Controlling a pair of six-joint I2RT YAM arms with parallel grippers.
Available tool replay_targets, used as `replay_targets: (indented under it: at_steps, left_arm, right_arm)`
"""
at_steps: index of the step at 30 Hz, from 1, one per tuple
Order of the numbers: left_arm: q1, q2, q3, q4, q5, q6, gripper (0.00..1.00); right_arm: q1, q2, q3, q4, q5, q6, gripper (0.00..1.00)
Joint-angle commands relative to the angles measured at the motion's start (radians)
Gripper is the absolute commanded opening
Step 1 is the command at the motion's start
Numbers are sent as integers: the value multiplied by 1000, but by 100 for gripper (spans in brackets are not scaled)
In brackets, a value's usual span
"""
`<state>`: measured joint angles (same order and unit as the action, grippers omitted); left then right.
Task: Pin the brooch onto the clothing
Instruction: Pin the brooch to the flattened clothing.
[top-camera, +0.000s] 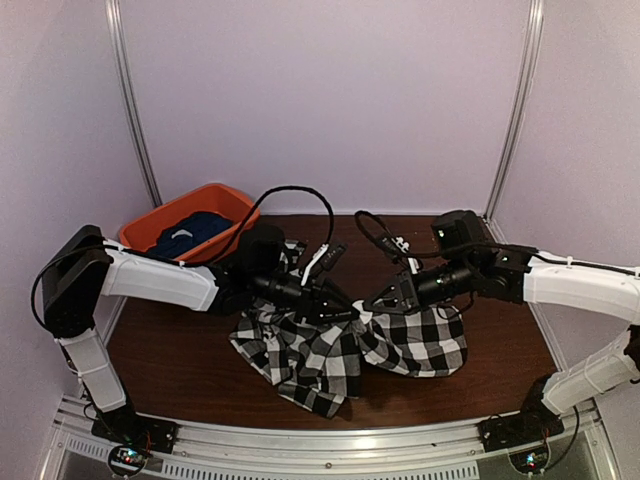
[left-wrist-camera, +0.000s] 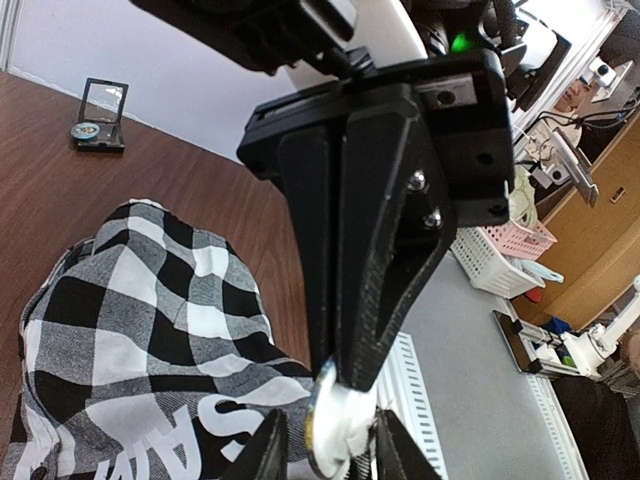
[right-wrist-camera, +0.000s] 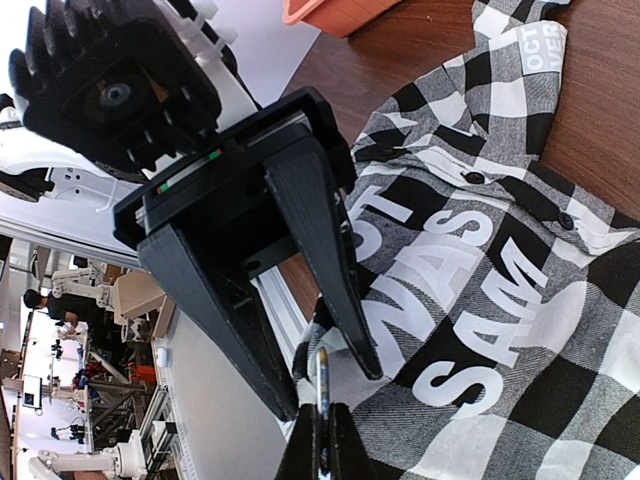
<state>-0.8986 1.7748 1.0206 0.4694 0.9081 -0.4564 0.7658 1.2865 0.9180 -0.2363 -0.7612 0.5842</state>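
Overhead, I saw the left end effector (top-camera: 342, 308) and right end effector (top-camera: 372, 300) tip to tip over the checked shirt (top-camera: 300, 352) on the surface (top-camera: 170, 362). Left wrist: the left one's jaws stood parted around the brooch (left-wrist-camera: 326, 430). Right wrist: the right one was clenched on the brooch, just above the shirt.

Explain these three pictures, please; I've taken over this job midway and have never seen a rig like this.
Two robot arms are bolted to a brown table. The wide picture looks down from behind them: left arm, right arm. The other two come from wrist cameras, each mostly showing the opposite arm's jaws. On the table lie a checked shirt, an orange basin holding a dark blue garment, and a small open case. The right arm's jaws are shut on the silver brooch; the left arm's jaws stand parted either side of it.
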Motion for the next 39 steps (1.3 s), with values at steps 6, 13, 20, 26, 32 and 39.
replay_targets:
  at_steps: [6, 13, 20, 26, 32, 39]
  left_arm:
    - [-5, -11, -4, 1, -11, 14, 32]
    - [-5, -18, -2, -9, -14, 22, 33]
    - [-5, -24, -2, -18, -18, 31, 36]
    - [-3, -33, 2, -29, -21, 41, 36]
    - [0, -47, 3, -47, -33, 58, 39]
    - [6, -55, 9, -69, -40, 69, 42]
  right_arm:
    - [-5, -32, -27, 54, 19, 18, 0]
    - [-6, -36, -24, 49, 23, 17, 0]
    - [-5, -23, -21, 61, 23, 21, 0]
    - [-5, -24, -25, 67, 25, 24, 0]
    - [-6, -23, -37, 83, 30, 31, 0]
    - [-6, -30, -12, 49, 50, 17, 0]
